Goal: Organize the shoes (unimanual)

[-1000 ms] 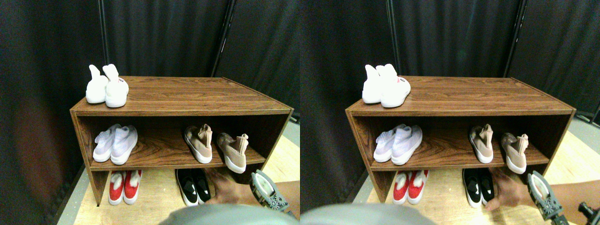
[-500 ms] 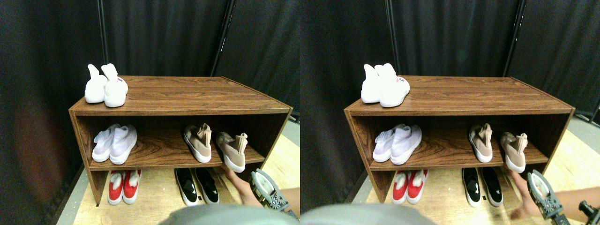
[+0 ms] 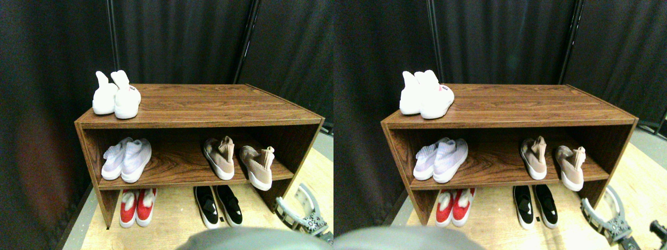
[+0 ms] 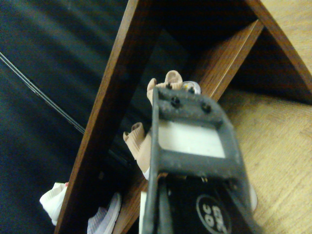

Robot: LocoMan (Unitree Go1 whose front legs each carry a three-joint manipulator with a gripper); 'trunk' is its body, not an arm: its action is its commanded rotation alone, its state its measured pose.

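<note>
From the front camera: nothing tidied yet, by the look of it. The two tan shoes sit on the middle shelf (image 3: 172, 179) of the wooden rack (image 3: 198, 107), right-hand side, and they are not a neat pair. The left tan shoe (image 3: 220, 158) sits further back, while the right tan shoe (image 3: 258, 166) stands apart from it, angled, its white-soled toe poking out over the shelf's front edge. Compare the lilac pair (image 3: 127, 159) on the same shelf, snug side by side. So the whole job looks to be ahead: bring those two together.

The gripper (image 3: 302, 205) waits low at the rack's lower right corner, jaws spread wide, holding nothing, well short of the shoes.

Over to the wrist camera: a dark jaw frame fills the foreground, and past it both ribbed tan collars, one (image 4: 168, 85) and the other (image 4: 136, 141), peek out inside the rack. Soft knit uppers, thick white soles.
</note>
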